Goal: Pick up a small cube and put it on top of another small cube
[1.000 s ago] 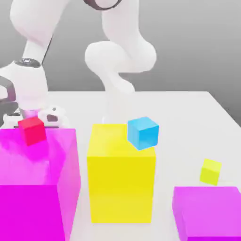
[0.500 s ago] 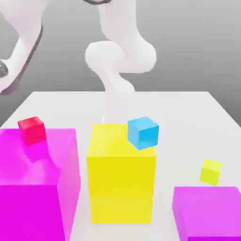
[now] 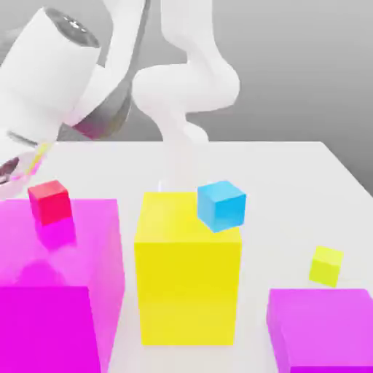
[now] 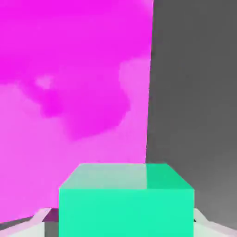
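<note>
Currently, the end effector (image 4: 126,214) is closed on the small cube (image 4: 126,213), a teal-green part seated between the two fingers in the hand view. The step in hand is judged to be transport toward a stacking position; placement is not complete.

Candidate supports in the exterior view are the red cube (image 3: 50,203) at the magenta block (image 3: 47,244), the sky-blue cube (image 3: 221,206) at the yellow block (image 3: 187,291), and the yellow-green cube (image 3: 326,266) on the counter (image 3: 266,218). The task does not specify which one applies. The purple block (image 3: 324,324) is near the yellow-green cube.

Probable faults and causes:

1. Collision. The hand view shows the magenta block's edge beyond the held cube. Insufficient clearance during lateral travel could drive the fingers or the load into a block or the red cube.

2. Slippage. The smooth, glossy faces may allow the load to rotate or slide if the grip is off-centre or the arm accelerates sharply.

3. Displaced support. The sky-blue cube appears close to the yellow block's edge; off-centre contact or excess downward force could push it off.

4. Unstable stack. The candidate supports are turned at differing angles. Misalignment, or release above the contact face, could let the load tip or drop. Confirm alignment and full seating before opening.
</note>
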